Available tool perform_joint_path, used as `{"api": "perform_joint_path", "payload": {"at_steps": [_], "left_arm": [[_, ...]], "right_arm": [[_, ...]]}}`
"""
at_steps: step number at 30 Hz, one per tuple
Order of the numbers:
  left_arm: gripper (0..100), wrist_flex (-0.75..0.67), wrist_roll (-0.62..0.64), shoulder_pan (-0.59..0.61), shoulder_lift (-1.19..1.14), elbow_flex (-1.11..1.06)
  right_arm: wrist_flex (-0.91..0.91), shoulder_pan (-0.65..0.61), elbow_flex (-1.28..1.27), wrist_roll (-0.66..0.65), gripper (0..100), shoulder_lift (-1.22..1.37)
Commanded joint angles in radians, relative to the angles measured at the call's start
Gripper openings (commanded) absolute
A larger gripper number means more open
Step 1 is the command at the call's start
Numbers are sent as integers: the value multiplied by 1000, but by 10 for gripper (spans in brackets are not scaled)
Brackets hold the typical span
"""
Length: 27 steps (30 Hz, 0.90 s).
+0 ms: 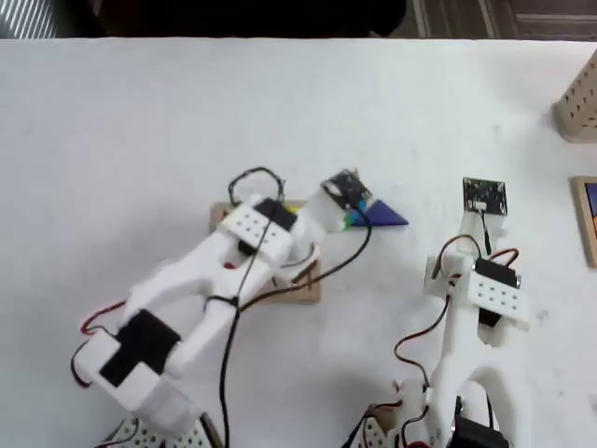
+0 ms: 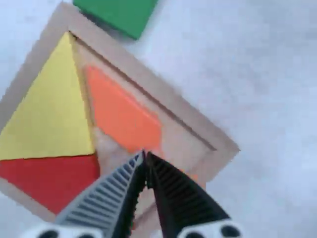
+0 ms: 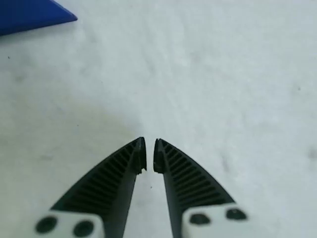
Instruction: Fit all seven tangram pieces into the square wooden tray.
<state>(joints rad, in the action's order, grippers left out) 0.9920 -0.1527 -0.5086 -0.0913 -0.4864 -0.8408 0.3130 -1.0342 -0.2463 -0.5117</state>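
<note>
- We see the left jaws closed tight, tips over the orange piece (image 2: pixel 124 116) in the square wooden tray (image 2: pixel 168 99)
- The yellow piece (image 2: pixel 49 109) and red piece (image 2: pixel 49 178) lie inside it, and the green piece (image 2: pixel 119 12) lies just outside
- The right jaws are narrow, all but closed and holding nothing, over the bare surface (image 3: pixel 223 74) near the blue triangle (image 3: pixel 29 15)

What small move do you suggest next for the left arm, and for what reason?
Probably raise the left gripper and carry it toward the green piece. The gripper is shut, holds nothing, and its tips are over the orange piece in the tray. The yellow piece and red piece also lie in the tray; the green piece lies outside, beside its frame.
</note>
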Motion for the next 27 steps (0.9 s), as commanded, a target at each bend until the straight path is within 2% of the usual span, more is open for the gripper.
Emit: {"api": "perform_joint_path", "payload": {"at_steps": [1,7,12,17,27], "left_arm": [[23,-126,209,-15,65,-80],[22,-110,299,-21,88,-110],[23,-115,298,-18,137,-123],[23,-199,298,24,84,-115],[23,-78,298,48,-91,100]], "right_arm": [[12,36,44,2,43,-24],[25,41,44,23,44,-24],[25,38,44,21,44,-24],[22,38,43,21,44,-24],[21,39,43,21,45,-24]]}}
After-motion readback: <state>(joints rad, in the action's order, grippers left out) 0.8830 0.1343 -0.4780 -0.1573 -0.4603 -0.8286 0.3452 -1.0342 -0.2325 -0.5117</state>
